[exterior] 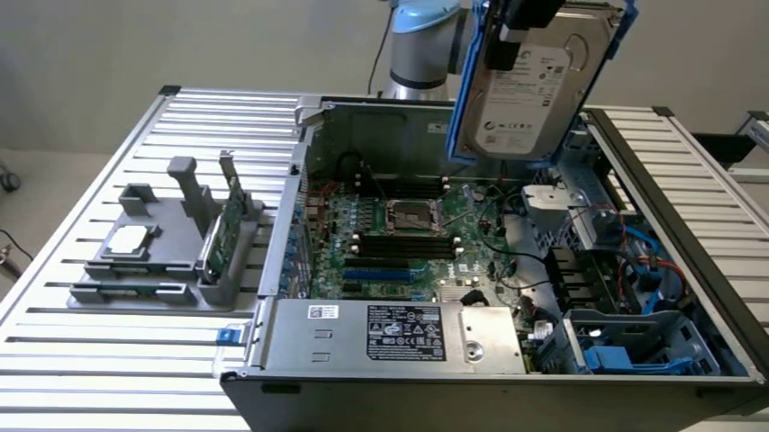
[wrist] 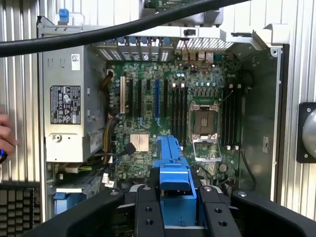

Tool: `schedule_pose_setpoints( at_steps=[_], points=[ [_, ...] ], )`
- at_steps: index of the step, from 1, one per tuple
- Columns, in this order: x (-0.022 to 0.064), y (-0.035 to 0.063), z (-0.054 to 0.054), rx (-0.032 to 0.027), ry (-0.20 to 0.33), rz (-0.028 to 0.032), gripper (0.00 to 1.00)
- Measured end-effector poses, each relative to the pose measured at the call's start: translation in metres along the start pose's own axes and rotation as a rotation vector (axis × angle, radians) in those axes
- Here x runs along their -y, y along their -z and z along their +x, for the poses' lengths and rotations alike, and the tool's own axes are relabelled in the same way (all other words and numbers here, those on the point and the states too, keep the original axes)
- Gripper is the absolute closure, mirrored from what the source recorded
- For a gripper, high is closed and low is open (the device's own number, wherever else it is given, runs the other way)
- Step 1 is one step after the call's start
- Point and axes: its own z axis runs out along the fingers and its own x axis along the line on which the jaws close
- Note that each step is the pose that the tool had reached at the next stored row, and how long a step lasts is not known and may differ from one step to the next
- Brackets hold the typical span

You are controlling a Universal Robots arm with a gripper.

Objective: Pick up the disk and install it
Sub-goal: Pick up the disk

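Silver table with long ribs lies under everything in my outside view, with a pale wall behind. On it sits an open computer box, and I can see its green main board inside. A grey power box with a black sticker sits at 6 o'clock inside the computer box.

My arm stands at 12 o'clock, behind the computer box. The claw is up at 1 o'clock and is closed on the disk. The disk hangs high in the air above the back of the computer box and touches nothing else. It is tipped a bit, with its white sticker facing me and its blue frame around the edges.

At 9 o'clock from the computer box, a grey holder rests on the table. A small silver chip lies flat on it, and a thin green card stands up in it.

From the wrist camera I look straight down into the computer box. The black fingers press on both sides of the blue frame. Far below lies the main board, with the power box beside it. A black cable crosses close to the camera. A person's hand peeks in by the power box, over the table.
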Motion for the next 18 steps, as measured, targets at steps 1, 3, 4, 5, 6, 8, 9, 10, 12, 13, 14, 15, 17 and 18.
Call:
schedule_pose_setpoints(
  at_steps=[1,3,4,5,6,8,9,10,12,13,14,15,17,18],
  points=[
    [0.0025,0.0002,0.003,0.0,0.0,0.0,0.67],
    [0.0077,0.0005,0.009,0.0,0.0,-0.0001,0.67],
    [0.0102,0.0007,0.012,-0.0001,0.0,0.0,0.67],
    [0.0128,0.0009,0.015,-0.0001,0.0,0.0,0.67],
    [0.0153,0.0011,0.018,-0.0001,0.0,-0.0001,0.67],
    [0.0204,0.0014,0.024,-0.0001,0.0,-0.0001,0.67],
    [0.0228,0.0016,0.027,0.0,0.0,-0.0001,0.67],
    [0.0253,0.0017,0.03,0.0,0.0,-0.0001,0.67],
    [0.0305,0.0021,0.037,-0.0001,0.0,-0.0001,0.67],
    [0.0328,0.0023,0.04,-0.0001,0.0,-0.0001,0.67],
    [0.0354,0.0025,0.043,-0.0002,0.0,-0.0001,0.67],
    [0.0379,0.0026,0.046,-0.0001,0.0,-0.0001,0.67],
    [0.0428,0.003,0.052,-0.0001,0.0,-0.0001,0.67],
    [0.0451,0.0031,0.055,-0.0001,0.0,-0.0001,0.67]
  ],
)
